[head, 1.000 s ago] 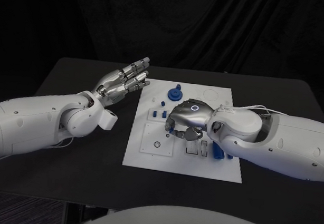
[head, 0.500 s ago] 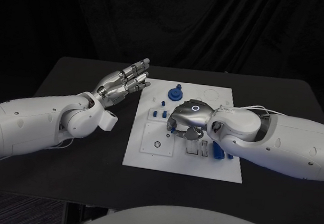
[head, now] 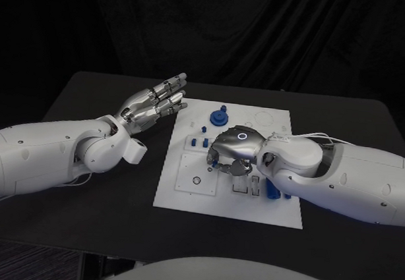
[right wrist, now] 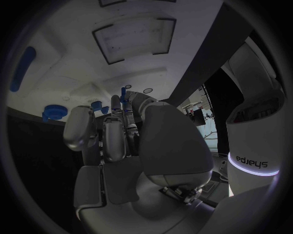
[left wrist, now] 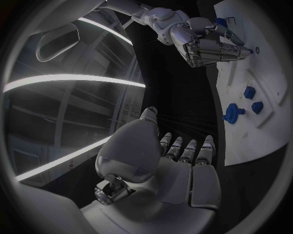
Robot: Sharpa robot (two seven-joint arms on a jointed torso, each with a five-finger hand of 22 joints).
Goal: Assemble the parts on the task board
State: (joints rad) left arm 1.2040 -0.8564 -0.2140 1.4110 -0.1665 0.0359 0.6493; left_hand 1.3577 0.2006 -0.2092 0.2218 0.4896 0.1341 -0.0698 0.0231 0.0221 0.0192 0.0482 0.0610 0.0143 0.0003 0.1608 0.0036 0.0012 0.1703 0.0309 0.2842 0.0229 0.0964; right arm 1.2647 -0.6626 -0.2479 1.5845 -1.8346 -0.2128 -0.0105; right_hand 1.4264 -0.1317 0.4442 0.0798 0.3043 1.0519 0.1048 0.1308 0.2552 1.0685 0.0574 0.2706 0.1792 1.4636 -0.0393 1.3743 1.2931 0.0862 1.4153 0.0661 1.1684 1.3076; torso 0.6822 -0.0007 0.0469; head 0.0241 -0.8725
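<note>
White task board (head: 218, 201) under curled right hand (head: 234, 153).

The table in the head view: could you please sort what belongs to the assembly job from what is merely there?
Job:
- task board
- blue gear-like part
- small blue parts
- right robot hand, fingers curled over the board
- left robot hand, raised beside the board

Merely there:
- black table

Place: a robotics lab or test studio.
Backdrop: black curtains are hanging behind a black table (head: 93, 190).
Workpiece: a white task board (head: 193, 195) is lying at the table's centre.
Lighting: long ceiling strips are glowing overhead.
</note>
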